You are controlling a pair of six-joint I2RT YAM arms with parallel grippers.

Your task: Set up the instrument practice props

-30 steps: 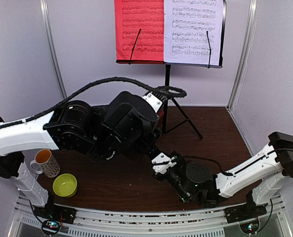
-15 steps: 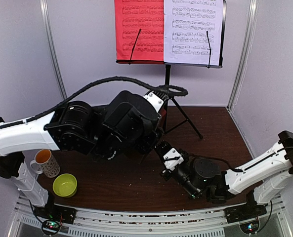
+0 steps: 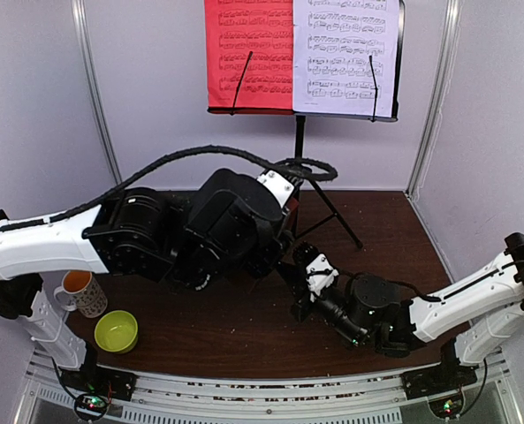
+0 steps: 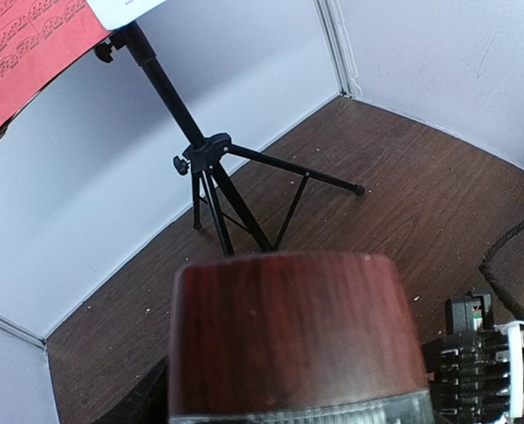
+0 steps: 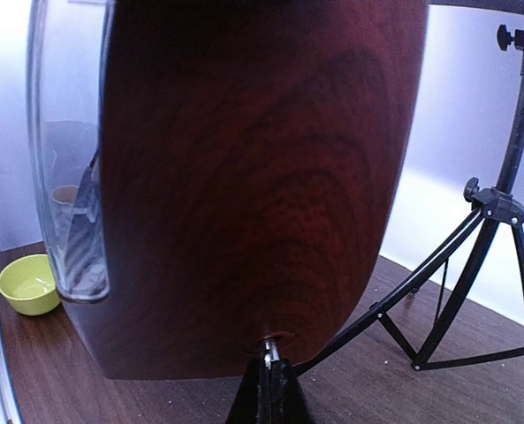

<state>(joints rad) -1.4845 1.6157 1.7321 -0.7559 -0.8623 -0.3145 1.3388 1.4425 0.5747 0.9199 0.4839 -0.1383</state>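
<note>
The dark-wood metronome (image 4: 288,336) with its clear cover (image 5: 67,177) fills the bottom of the left wrist view, held in my left gripper. That gripper's fingers are hidden behind it. From above, my left arm (image 3: 235,225) covers both. My right gripper (image 5: 268,360) is shut on the small metal winding key low on the metronome's side (image 5: 253,177). In the top view it (image 3: 300,265) reaches in under the left arm. The black music stand (image 3: 299,150) stands at the back, with the red sheet (image 3: 248,53) and white sheet (image 3: 345,53) on its desk.
A yellow-green bowl (image 3: 117,331) and a patterned mug (image 3: 82,291) sit at the front left, beside the left arm's base. The stand's tripod legs (image 4: 210,155) spread over the brown table (image 3: 394,230) just behind the grippers. White walls close the back and sides.
My right gripper has turned a little, staying shut against the metronome's side. The left arm has shifted slightly right.
</note>
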